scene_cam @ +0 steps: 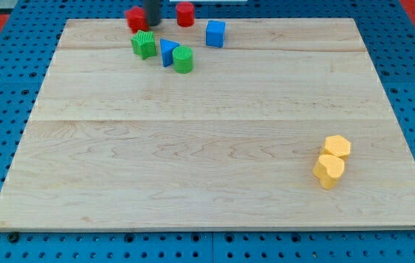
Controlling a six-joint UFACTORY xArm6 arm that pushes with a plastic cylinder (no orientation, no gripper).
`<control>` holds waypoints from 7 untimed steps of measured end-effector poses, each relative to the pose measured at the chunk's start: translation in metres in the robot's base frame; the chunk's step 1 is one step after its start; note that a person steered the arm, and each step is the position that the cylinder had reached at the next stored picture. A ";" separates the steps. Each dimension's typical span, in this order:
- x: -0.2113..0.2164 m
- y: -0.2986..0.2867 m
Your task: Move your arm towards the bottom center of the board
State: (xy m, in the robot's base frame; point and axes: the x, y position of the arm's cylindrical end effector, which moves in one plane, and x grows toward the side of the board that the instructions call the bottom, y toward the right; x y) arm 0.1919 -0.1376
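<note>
My tip [151, 22] is at the view's top edge of the wooden board [193, 146], left of centre. It touches or nearly touches the right side of a red block [135, 18]. A red cylinder [185, 14] stands just to its right. Below the tip are a green block [144, 44], a blue triangular block [167, 52] and a green cylinder [183, 59], close together. A blue cube [215, 33] stands to their right.
Two yellow blocks sit touching at the view's lower right: a hexagonal one [337, 147] above a heart-shaped one [329, 172]. A blue pegboard [3, 88] surrounds the board.
</note>
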 end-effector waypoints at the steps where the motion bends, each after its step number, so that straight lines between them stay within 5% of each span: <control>1: 0.000 0.013; 2: 0.005 -0.037; 3: 0.060 -0.126; 4: 0.076 -0.130; 6: 0.000 -0.166; 7: 0.000 -0.106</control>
State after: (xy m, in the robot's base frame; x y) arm 0.1914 -0.2441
